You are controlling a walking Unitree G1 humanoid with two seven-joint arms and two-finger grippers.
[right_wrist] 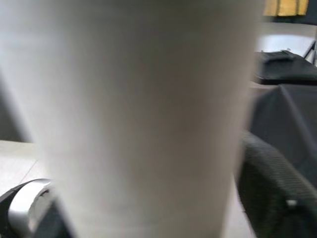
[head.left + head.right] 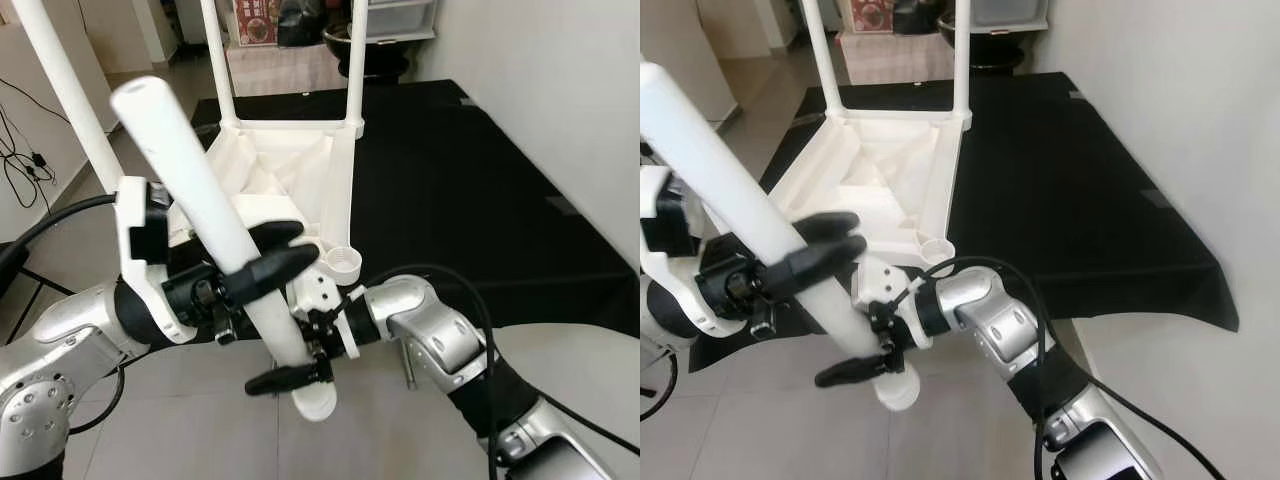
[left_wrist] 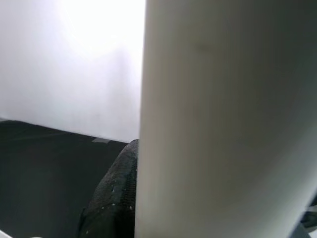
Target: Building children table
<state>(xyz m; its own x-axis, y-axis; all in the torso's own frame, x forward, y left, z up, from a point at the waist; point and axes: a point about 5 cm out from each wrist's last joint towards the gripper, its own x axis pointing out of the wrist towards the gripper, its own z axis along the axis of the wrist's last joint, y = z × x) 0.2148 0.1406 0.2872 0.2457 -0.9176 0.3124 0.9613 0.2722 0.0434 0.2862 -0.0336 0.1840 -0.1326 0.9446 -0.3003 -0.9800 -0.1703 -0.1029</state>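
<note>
Both grippers clamp one white table leg (image 2: 205, 215), held tilted over the floor: left gripper (image 2: 268, 262) mid-shaft, right gripper (image 2: 300, 365) near its lower end. The upturned tabletop (image 2: 290, 175) lies just beyond on a black mat (image 2: 470, 190).

The table leg (image 2: 215, 225) looks like smooth white plastic, a bit shiny. The upside-down table top (image 2: 290, 175) is the same white plastic. The mat (image 2: 470, 190) is matt black cloth. The floor tiles (image 2: 180, 420) look smooth.
</note>
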